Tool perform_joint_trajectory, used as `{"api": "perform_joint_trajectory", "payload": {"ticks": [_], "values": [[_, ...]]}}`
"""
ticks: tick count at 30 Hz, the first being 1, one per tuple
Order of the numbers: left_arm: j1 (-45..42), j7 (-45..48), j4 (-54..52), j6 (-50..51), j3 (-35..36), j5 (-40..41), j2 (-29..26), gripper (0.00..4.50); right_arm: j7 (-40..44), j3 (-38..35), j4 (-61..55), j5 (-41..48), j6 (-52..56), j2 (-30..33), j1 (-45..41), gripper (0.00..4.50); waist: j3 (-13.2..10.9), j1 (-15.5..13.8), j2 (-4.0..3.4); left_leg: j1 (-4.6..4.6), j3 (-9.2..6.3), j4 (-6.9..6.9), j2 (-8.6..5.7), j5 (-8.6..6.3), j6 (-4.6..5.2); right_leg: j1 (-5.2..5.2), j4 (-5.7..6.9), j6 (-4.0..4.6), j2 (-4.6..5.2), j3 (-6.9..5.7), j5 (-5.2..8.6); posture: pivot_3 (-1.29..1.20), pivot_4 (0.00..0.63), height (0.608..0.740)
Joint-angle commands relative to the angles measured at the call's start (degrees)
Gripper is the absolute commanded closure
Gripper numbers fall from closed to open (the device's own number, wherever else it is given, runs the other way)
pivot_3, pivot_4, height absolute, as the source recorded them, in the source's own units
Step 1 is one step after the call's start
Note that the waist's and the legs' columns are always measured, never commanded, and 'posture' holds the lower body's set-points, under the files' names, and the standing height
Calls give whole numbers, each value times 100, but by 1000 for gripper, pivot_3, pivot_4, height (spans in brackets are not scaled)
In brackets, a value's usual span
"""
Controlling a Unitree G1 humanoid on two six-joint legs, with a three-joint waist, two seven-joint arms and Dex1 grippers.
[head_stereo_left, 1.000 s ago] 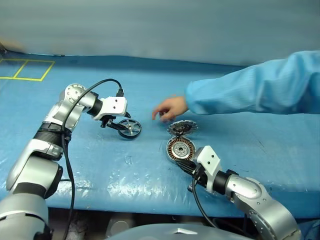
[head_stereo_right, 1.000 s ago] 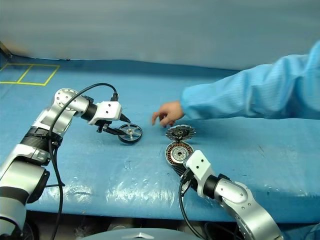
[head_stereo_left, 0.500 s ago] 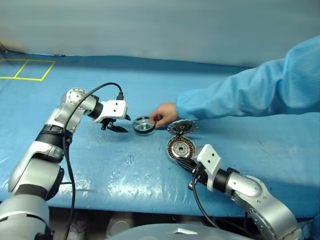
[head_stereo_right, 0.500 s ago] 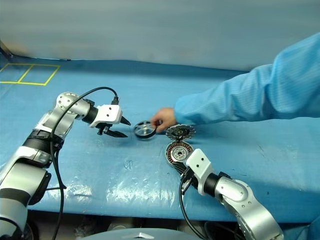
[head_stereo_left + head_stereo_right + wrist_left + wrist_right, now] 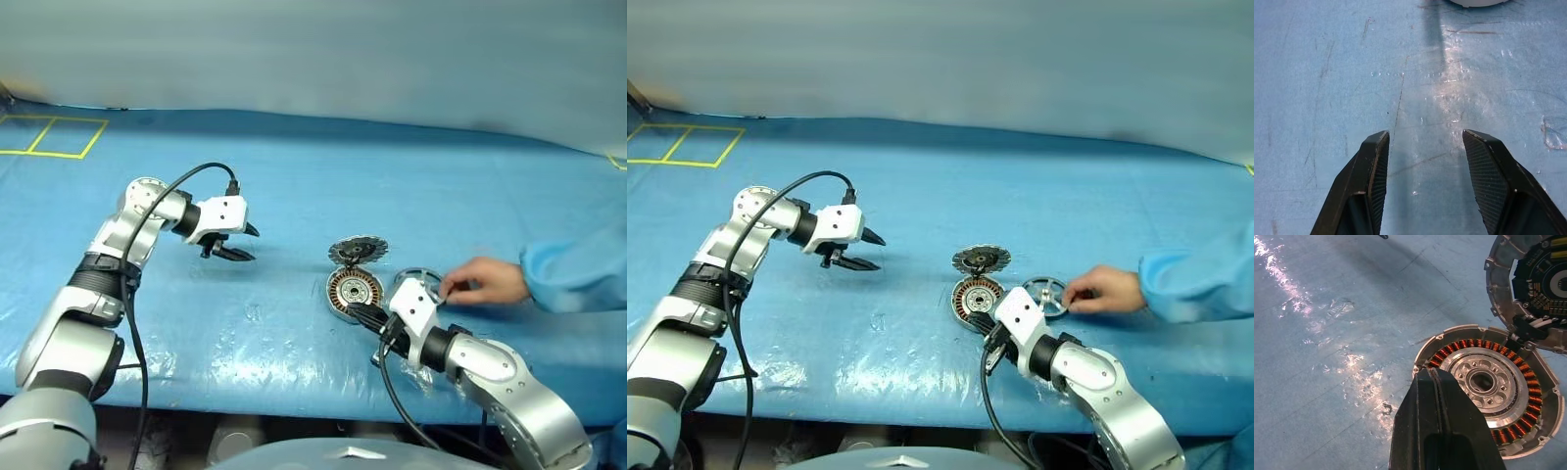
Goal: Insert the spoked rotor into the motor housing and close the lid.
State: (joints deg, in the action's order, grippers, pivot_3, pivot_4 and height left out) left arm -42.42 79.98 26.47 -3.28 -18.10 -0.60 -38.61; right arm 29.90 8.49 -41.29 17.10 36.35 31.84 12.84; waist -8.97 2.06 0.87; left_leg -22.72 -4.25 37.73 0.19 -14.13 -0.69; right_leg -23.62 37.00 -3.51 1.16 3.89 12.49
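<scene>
**Operator:** While the person's hand (image 5: 1104,290) rests at the right of the frame with its fingertips on the small silver spoked rotor (image 5: 1043,296), what is the main hazard?

**Technician:** Contact with that hand. The rotor lies flat on the blue table cover (image 5: 921,186), just right of the shallow silver motor housing with copper-brown windings (image 5: 354,291) and close beside the right arm. Any reach for the rotor now risks striking the fingers or knocking the wheel away.

**Operator:** State of the grippers?

**Technician:** The right gripper (image 5: 1436,382) has its black fingers pressed together and holds nothing; its tips sit at the housing's near rim, over the windings. The left gripper (image 5: 1425,147) is spread and empty, hovering above bare cover at centre left of the frame, well apart from every part.

**Operator:** Other failure causes?

**Technician:** Three, by judgement.
1. The closed right tips may nudge the housing or scrape the windings if the arm advances.
2. The round lid with black-and-silver radial segments (image 5: 981,259) stands tilted open, touching the housing's far edge. A bump could drop it shut before the rotor is seated.
3. The rotor's thin rim lies flat, so a grip may slip, and a tilted insertion may jam on the central hub.

**Operator:** Task status?

**Technician:** Rotor not yet inserted; lid not yet closed.
</scene>
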Motion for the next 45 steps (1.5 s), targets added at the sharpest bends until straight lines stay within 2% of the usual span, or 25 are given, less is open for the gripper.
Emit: {"api": "perform_joint_trajectory", "payload": {"ticks": [1,9,17,21,26,29,35,45], "values": [[157,-174,-529,250,392,465,163,1948,-100,-203,-107,-31,-162,-29,19,4477,0,-3,0,0,-1,2,-1,0,0,1,1,0,0,0,0,0,150,740],[1171,-499,-1962,742,518,1127,585,1948,-163,-571,-105,-49,-123,36,101,4477,1,-2,-2,2,-1,8,-2,0,0,5,4,-2,4,2,-2,0,150,740],[1993,-1144,-2606,866,498,1241,994,1948,-311,-1335,134,-29,8,67,52,4477,2,-9,-3,14,5,21,-2,0,1,18,7,-2,3,7,-3,0,150,740],[2314,-1298,-2872,1009,465,1307,1033,1948,-113,-1691,57,112,215,331,47,4477,2,-9,-4,13,5,18,-3,0,1,15,7,-1,3,7,-3,0,150,740],[2508,-1473,-3039,1097,481,1342,1044,1948,276,-1976,115,-13,278,1111,-17,4477,3,-16,-5,15,8,20,-7,1,1,19,6,-1,8,9,-3,0,150,740],[2600,-1606,-3070,1037,473,1305,1077,1948,632,-1988,306,-158,236,1698,-101,3877,3,-17,-5,16,9,21,-7,0,1,19,5,-2,7,9,-3,0,150,740],[2781,-1768,-3121,1044,404,1299,1163,1948,1132,-1678,627,-355,296,2469,-348,1925,3,-22,-5,14,13,17,-10,-1,3,18,-1,-4,11,11,-4,0,150,740],[3007,-2050,-3211,1185,428,1429,1346,1948,1539,-1397,1112,-205,526,2489,-791,1925,2,-55,-5,13,15,18,-12,-2,6,19,-5,-7,13,12,-6,0,150,740]]}}
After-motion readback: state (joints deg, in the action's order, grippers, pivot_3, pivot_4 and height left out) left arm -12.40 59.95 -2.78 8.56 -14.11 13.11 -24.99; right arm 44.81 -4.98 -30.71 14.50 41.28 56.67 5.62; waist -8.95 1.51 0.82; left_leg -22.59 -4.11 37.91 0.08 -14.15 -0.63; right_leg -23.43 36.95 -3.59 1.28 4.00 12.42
